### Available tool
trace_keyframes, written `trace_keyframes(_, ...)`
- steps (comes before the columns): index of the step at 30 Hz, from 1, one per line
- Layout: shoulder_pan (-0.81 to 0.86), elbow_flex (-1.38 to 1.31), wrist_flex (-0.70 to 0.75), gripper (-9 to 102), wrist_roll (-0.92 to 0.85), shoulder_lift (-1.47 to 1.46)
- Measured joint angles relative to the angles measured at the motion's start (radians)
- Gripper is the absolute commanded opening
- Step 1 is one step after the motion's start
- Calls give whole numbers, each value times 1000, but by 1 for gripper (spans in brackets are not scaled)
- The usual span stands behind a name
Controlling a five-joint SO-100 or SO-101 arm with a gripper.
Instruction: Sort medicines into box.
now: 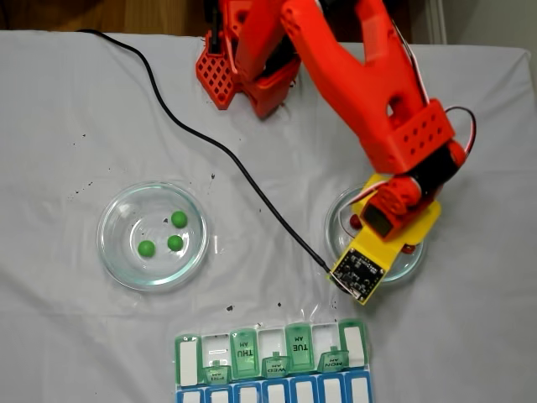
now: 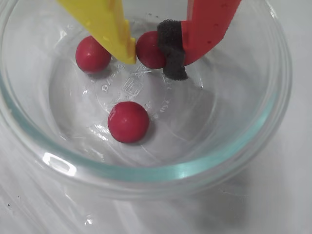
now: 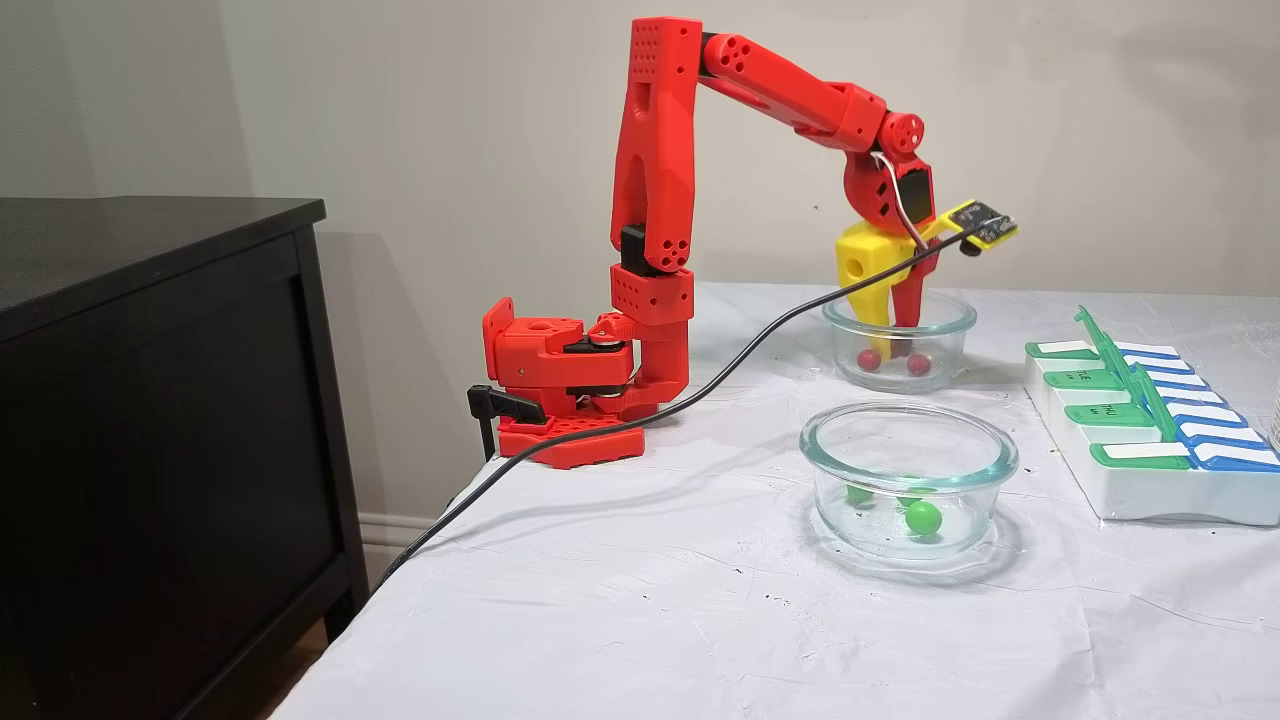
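Three dark red medicines lie in a clear glass dish [image 2: 273, 126]. My gripper [image 2: 153, 67] reaches down into this dish, the yellow finger [image 2: 109, 24] on one side of a red ball [image 2: 150, 48] and the red finger's black foam pad [image 2: 173, 53] on the other, both touching it. That ball still rests on the dish floor. The other two red balls [image 2: 92, 53] [image 2: 128, 122] lie loose beside it. Three green medicines [image 1: 174, 243] sit in a second glass dish [image 1: 109, 210]. The box [image 1: 273, 361], with green lids, lies at the table's near edge.
A black cable [image 1: 210, 138] runs across the white cloth to the wrist camera board [image 1: 359, 274]. The arm's base [image 3: 560, 400] is clamped at the table's edge, beside a black cabinet [image 3: 150, 400]. Several of the box lids [image 3: 1100, 345] stand open.
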Motion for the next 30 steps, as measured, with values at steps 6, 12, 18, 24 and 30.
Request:
trace_keyframes(6,26,-32,66,0,17,95)
trace_keyframes(12,117,-126,140,0,21,153)
trace_keyframes(18,305,-287,163,0,-32,100)
trace_keyframes(24,431,-376,120,0,-64,-3)
trace_keyframes(30,431,-376,83,0,-69,-81)
